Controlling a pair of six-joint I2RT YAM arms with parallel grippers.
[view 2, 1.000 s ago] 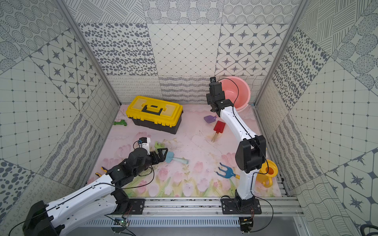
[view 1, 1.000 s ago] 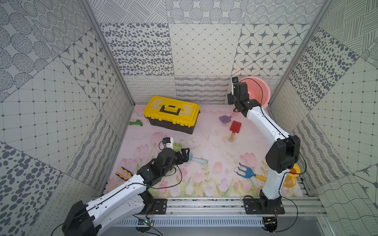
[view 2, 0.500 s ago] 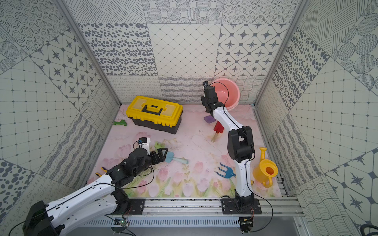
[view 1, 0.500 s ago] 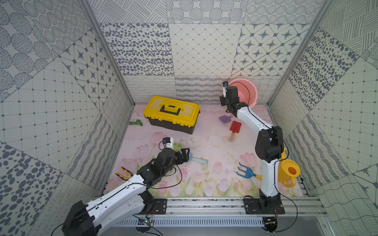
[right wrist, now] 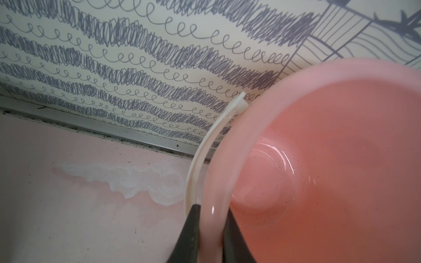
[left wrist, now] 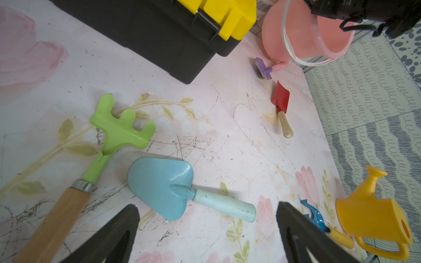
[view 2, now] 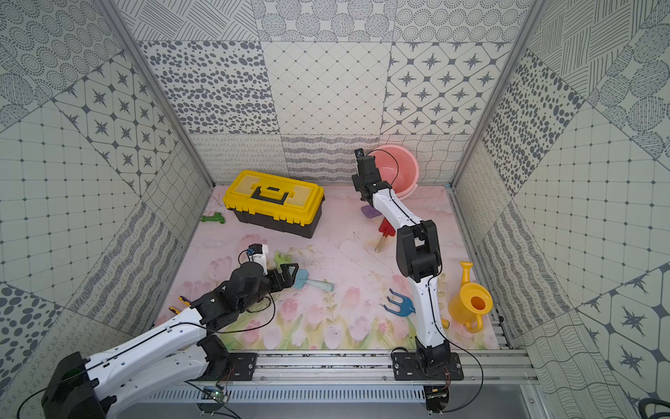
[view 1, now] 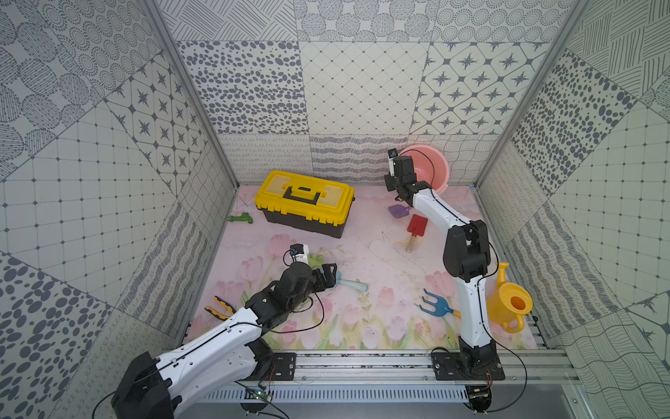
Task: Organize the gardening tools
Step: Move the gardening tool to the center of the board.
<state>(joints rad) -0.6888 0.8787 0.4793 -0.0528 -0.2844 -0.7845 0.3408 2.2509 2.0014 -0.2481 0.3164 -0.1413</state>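
The right gripper (right wrist: 211, 227) is clamped on the rim of the pink bucket (view 1: 437, 170) in the far right corner, one finger inside and one outside, and the bucket sits tilted. Just in front of it on the tabletop (view 1: 380, 254) lies the purple scoop (view 1: 398, 210), and beside that the red spade (view 1: 416, 226), wooden handle pointing toward the near edge. The left gripper (view 1: 328, 274) hangs spread wide and empty over the light-blue trowel (left wrist: 161, 186), well above the tabletop. The green rake (left wrist: 118, 129) lies just beside the trowel. The blue fork (view 1: 435, 306) lies near the front right by the right arm, with the yellow can (view 1: 509, 303) upright past it near the right wall. The toolbox (view 1: 304, 201) stands shut at the back left, and the pliers (view 1: 219, 308) lie at the front left.
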